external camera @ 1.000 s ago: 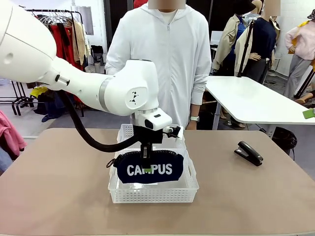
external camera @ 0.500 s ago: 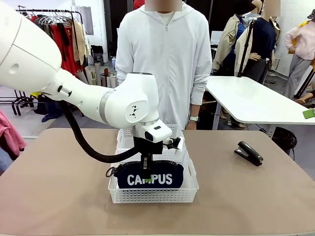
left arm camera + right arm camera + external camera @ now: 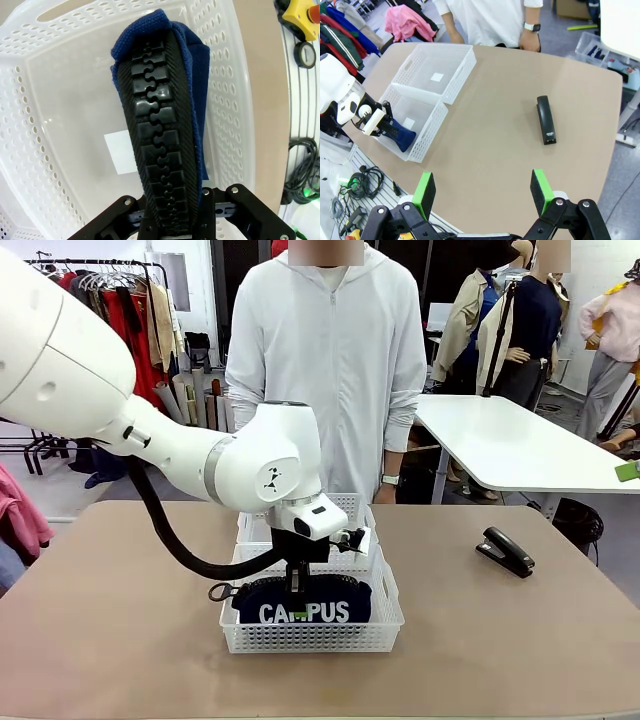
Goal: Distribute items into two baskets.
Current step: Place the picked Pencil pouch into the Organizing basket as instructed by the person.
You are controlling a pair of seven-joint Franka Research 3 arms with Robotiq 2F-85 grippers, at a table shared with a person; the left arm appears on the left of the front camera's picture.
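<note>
The left arm's jaws are clamped on the zipper edge of the navy-blue fabric zip pouch [image 3: 340,596], which hangs straight below them inside the nearer white perforated plastic basket [image 3: 310,639], apparently close to its clear floor. Let go on edge, it may topple against a wall. Its black pull loop [image 3: 219,592], off to one side of the jaws by the rim, could hook there. The right arm's jaws stand apart and empty, the small black stapler [image 3: 546,120] well ahead of them on the tabletop [image 3: 490,135].

Left gripper [image 3: 299,608] clenched; right gripper [image 3: 483,192] spread.
</note>
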